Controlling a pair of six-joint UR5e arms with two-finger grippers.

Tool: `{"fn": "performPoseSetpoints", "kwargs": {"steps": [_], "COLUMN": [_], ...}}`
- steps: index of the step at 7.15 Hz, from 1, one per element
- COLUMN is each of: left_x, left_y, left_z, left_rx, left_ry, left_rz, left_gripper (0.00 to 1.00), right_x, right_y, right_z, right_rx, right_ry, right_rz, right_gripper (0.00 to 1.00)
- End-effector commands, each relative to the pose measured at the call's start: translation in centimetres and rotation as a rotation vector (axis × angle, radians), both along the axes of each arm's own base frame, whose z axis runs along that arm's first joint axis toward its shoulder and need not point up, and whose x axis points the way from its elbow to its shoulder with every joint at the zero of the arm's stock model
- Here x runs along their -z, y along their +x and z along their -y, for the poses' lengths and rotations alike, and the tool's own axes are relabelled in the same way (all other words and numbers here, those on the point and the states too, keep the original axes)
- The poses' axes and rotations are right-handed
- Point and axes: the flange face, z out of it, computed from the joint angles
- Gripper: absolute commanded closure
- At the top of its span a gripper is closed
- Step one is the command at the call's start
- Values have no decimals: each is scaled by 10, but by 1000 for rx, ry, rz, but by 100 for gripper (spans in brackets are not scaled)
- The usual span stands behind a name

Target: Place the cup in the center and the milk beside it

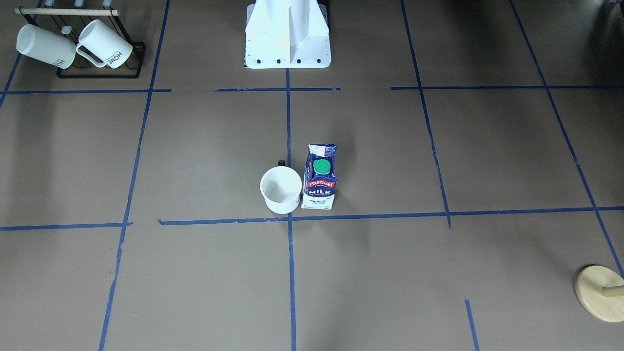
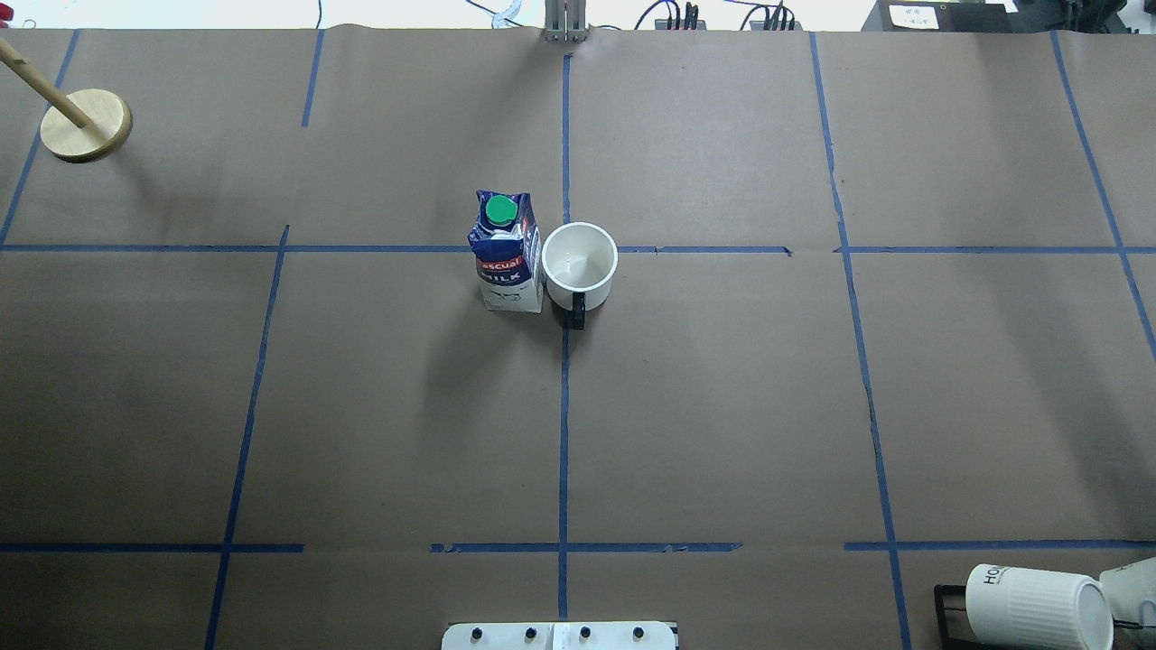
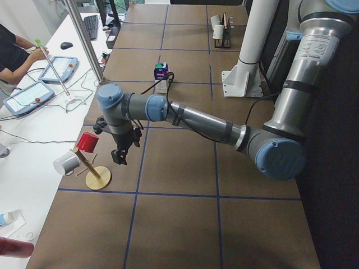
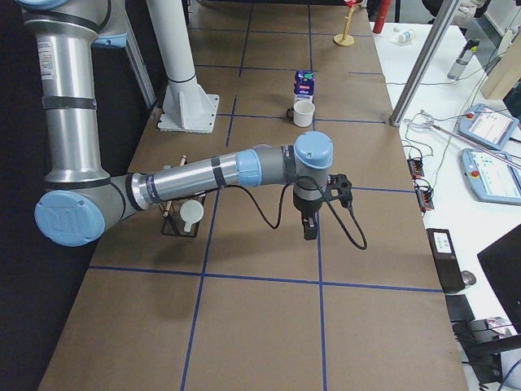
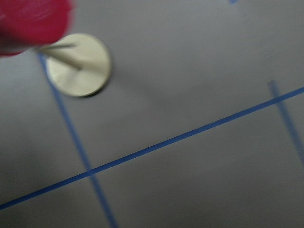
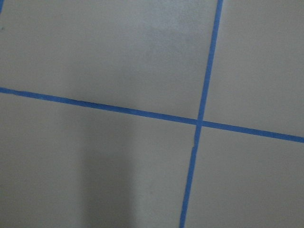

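The white cup (image 1: pixel 281 190) stands upright just behind the center (image 1: pixel 289 219), the crossing of the long blue tape lines. Seen from overhead, the cup (image 2: pixel 579 262) covers the crossing, its black handle toward the robot. The milk (image 1: pixel 320 178), a dark blue carton with a green cap, stands upright right beside it, on the robot's left side (image 2: pixel 507 253). The left gripper (image 3: pixel 119 157) hangs over the table near a wooden stand, far from both. The right gripper (image 4: pixel 310 230) hangs over bare table, also far off. The left one is open; I cannot tell whether the right one is open or shut.
A black rack with ribbed "HOME" mugs (image 1: pixel 78 46) stands by the robot's right side (image 2: pixel 1030 605). A wooden peg stand (image 2: pixel 86 125) with a red cup (image 3: pixel 87 142) and a pale mug stands at the far left corner. The robot base (image 1: pixel 287 34) sits at the near edge.
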Motion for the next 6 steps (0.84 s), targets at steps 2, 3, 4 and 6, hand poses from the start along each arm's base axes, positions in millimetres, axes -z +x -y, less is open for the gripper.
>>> {"fn": "performPoseSetpoints", "kwargs": {"steps": [2,3,4,6], "left_x": [-64,-70,-65,-81], "left_y": [-24,-22,-22,-20], "left_z": [-28,-41,-45,-64], "left_rx": [68,63,61,60], "left_ry": [-118,-120,-106,-137], "left_rz": [-1,-3,-2,-3], "left_gripper": [0,0,0,0], "right_x": [-13,-14,-17,-25], "right_y": [6,1,-4,-7], "right_z": [3,3,2,4], "right_rx": [43,49,59,63], "right_ry": [-70,-87,-93,-105], "right_rz": [-13,-9,-11,-7], "right_gripper": [0,0,0,0]}}
